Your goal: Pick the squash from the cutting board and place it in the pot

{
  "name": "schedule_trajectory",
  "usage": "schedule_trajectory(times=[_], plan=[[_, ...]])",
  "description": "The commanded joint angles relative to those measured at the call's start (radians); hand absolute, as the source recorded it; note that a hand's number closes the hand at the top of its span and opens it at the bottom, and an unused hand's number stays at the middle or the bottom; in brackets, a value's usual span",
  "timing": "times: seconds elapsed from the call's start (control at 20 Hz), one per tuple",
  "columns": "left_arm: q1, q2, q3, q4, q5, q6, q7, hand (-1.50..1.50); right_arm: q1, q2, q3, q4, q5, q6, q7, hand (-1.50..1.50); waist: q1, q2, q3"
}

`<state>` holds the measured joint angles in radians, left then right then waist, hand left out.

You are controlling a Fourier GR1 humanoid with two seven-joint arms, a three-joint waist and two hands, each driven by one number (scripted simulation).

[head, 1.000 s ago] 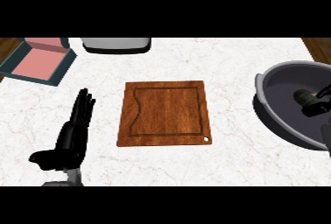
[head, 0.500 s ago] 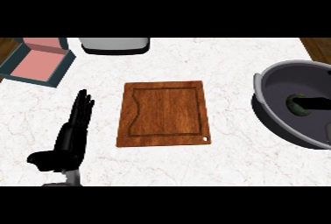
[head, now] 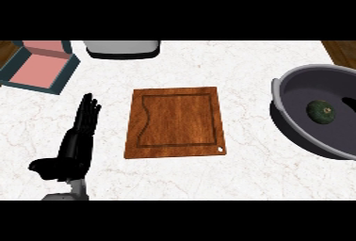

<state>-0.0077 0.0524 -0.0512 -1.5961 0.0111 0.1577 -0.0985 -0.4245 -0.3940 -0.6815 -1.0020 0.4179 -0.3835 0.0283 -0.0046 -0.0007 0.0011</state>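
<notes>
Cutting board lies mid-desk. The squash sits in the pot at right; left robot hand rests left.

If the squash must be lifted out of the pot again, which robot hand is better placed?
Hard to judge: only the left robot hand shows in full, open, left of the cutting board. The squash lies in the pot at the right, likely favouring the right.
</notes>
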Motion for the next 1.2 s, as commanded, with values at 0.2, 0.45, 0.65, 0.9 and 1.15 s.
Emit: schedule_trajectory(times=[0.2,0.45,0.65,0.9,1.15], plan=[[0.089,-0.001,-0.016,-0.053,-0.008,-0.018,-0.026,0.0,0.112,-0.091,-0.113,0.033,-0.2,0.062,-0.191,-1.5,0.007,0.0,-0.001],[-0.037,-0.007,0.006,0.011,-0.017,0.002,0.037,0.0,0.167,-0.123,-0.167,0.105,-0.313,0.115,-0.352,-1.5,0.003,0.001,0.0],[-0.024,0.02,0.053,0.057,0.03,-0.058,-0.042,0.0,0.195,-0.198,-0.179,0.194,-0.347,0.152,-0.396,-1.5,0.006,0.002,0.0],[0.057,-0.034,-0.037,-0.078,-0.039,0.002,0.021,0.0,0.263,-0.242,-0.191,0.144,-0.399,0.169,-0.354,-1.5,0.006,0.0,-0.001],[0.061,-0.011,-0.025,-0.083,-0.026,-0.012,0.024,0.0,0.27,-0.26,-0.283,0.293,-0.482,0.152,-0.502,-1.5,0.01,0.001,0.0]])
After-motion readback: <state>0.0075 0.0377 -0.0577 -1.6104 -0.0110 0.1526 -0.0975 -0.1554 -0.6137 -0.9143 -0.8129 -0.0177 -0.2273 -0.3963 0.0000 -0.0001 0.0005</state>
